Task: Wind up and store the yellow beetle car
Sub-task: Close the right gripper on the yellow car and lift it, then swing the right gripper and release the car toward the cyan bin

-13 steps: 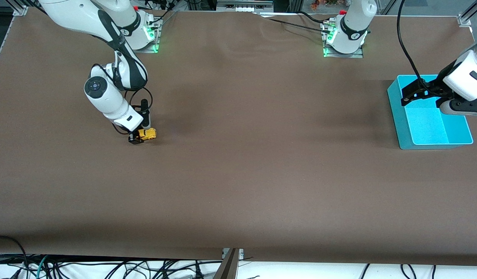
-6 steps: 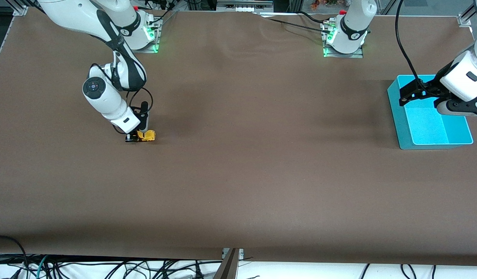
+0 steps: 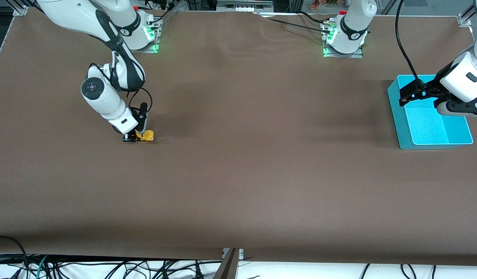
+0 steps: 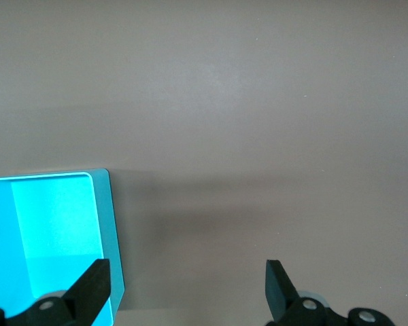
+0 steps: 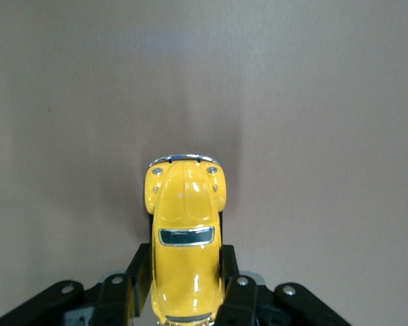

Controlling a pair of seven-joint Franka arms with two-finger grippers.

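1. The right gripper point(image 3: 134, 137) is clamped on the yellow beetle car point(image 3: 147, 135), low on the brown table point(image 3: 238, 174) toward the right arm's end.
2. The car's point(image 5: 183, 238) rear is hidden between the fingers point(image 5: 228, 272).
3. The left gripper point(image 3: 410, 95) hangs open over the cyan bin point(image 3: 397, 116), its wrist cut off.

Rear of the yellow beetle car point(image 5: 185, 244) runs off the bottom edge of the right wrist view, wheels tucked out of sight under the body; in the front view the right gripper point(image 3: 135, 136) hides half the car. The cyan bin point(image 4: 102, 224) is cut by the lower left edge of the left wrist view
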